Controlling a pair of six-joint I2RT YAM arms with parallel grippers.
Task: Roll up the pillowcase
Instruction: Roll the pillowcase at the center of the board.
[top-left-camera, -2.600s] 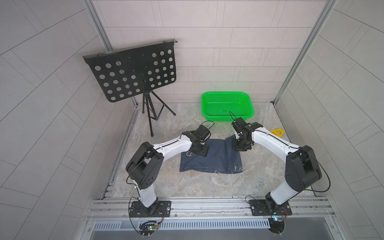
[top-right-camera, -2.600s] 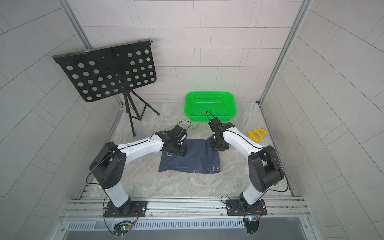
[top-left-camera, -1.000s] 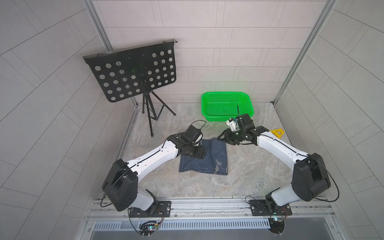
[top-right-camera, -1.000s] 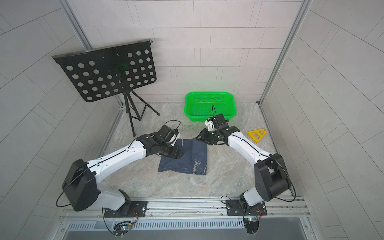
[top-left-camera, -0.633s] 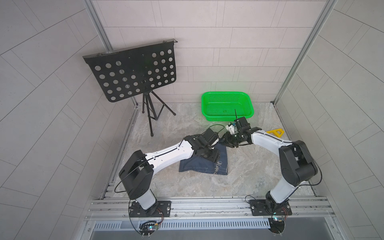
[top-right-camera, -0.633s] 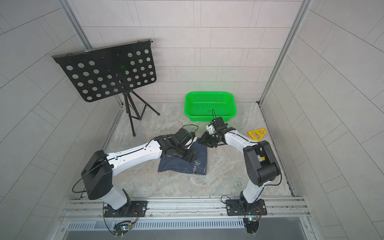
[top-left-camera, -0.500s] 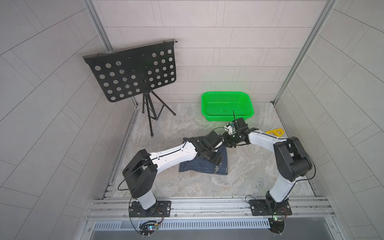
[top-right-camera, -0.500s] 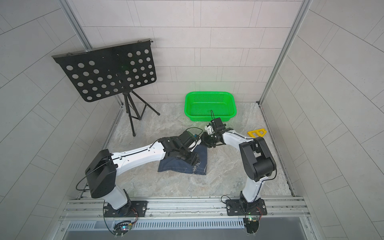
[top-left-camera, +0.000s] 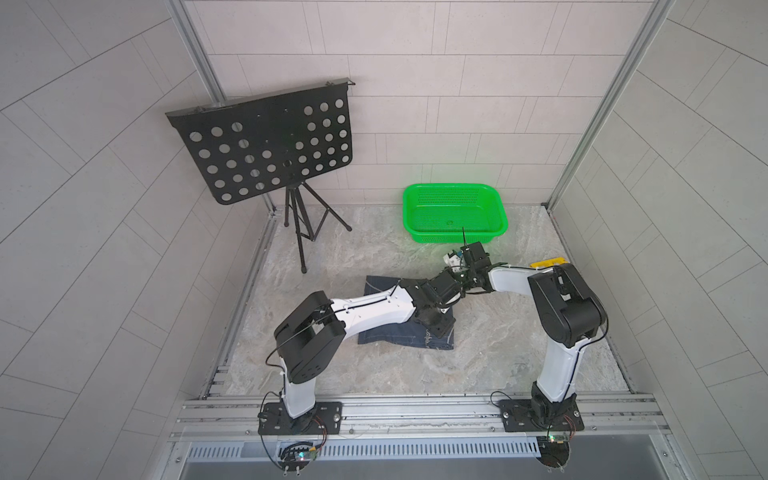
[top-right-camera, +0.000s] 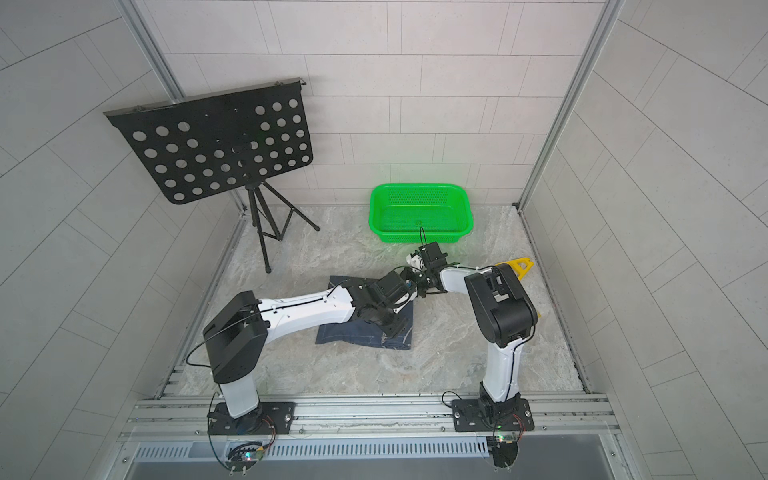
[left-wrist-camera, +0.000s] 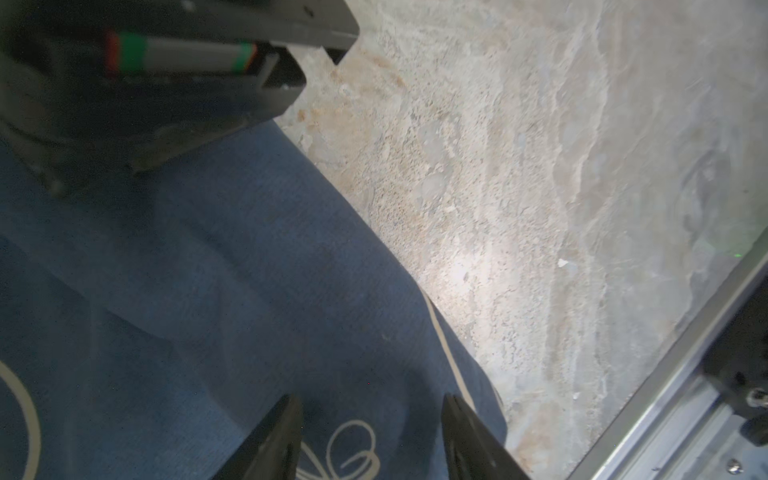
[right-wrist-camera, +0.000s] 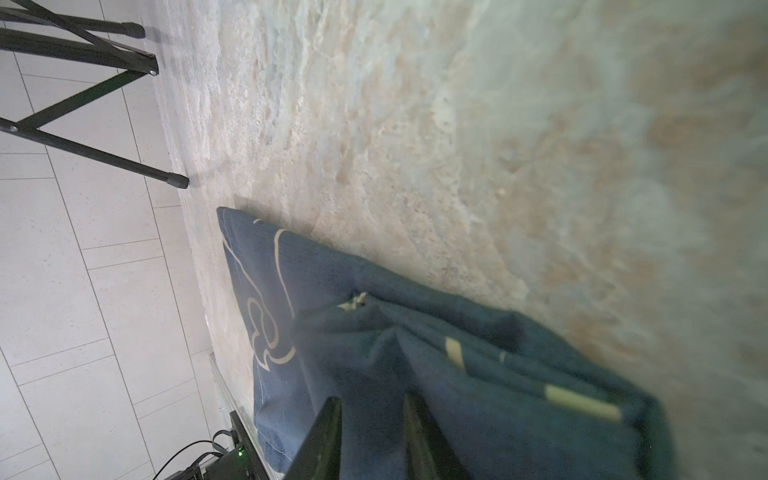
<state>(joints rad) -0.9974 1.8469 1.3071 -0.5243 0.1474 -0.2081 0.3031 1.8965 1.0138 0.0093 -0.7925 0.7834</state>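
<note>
The dark navy denim-like pillowcase (top-left-camera: 390, 338) with pale line drawings and cursive writing lies on the marble-patterned tabletop (top-left-camera: 498, 345), roughly midway between your two arm bases. Its right side is doubled over toward the middle. From that, I judge the first turn of the roll is begun, while most of the cloth lies flat.

Your left gripper (left-wrist-camera: 370, 432) sits low over the near part of that folded edge. Its jaws are apart and hold nothing, with only cloth showing below the gap. I read it as placed there to pin or catch the fold so it does not spring back.

Your right gripper (right-wrist-camera: 372, 419) is at the far end of the same edge, where the cloth is bunched and raised just ahead of the tips. Its jaws stand a narrow way apart, and you cannot tell whether a pleat is pinched.

Covering both ends makes sense, since a roll turned from one end would likely skew. The two wrists are crowded close, so mind contact.

The green perforated plastic basket (top-left-camera: 453, 186), the black perforated music stand (top-left-camera: 266, 145) and the yellow triangular piece (top-right-camera: 517, 264) stand well apart from the cloth.
</note>
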